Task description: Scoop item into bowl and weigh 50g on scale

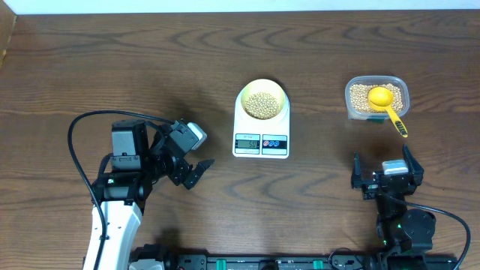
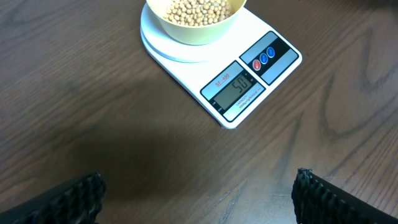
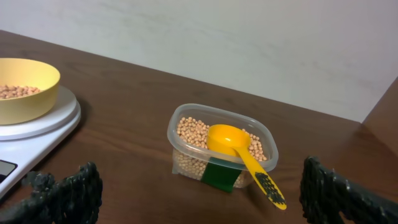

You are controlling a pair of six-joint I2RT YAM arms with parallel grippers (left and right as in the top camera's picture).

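A pale yellow bowl (image 1: 262, 98) holding tan beans (image 1: 261, 104) stands on the white scale (image 1: 261, 139) at the table's middle. In the left wrist view the bowl (image 2: 194, 28) shows at the top and the scale's display (image 2: 238, 86) reads 50. More beans (image 1: 361, 97) fill a clear tub (image 1: 376, 97) at the right, with a bright yellow scoop (image 1: 386, 105) resting in it. My left gripper (image 1: 196, 174) is open and empty, left of the scale. My right gripper (image 1: 384, 174) is open and empty, below the tub. The right wrist view shows tub (image 3: 221, 146), scoop (image 3: 239, 151) and bowl (image 3: 25, 87).
The scoop's handle (image 1: 399, 124) sticks out over the tub's near rim toward my right gripper. A black cable (image 1: 82, 127) loops beside the left arm. A pale wall (image 3: 249, 43) stands behind the table's far edge.
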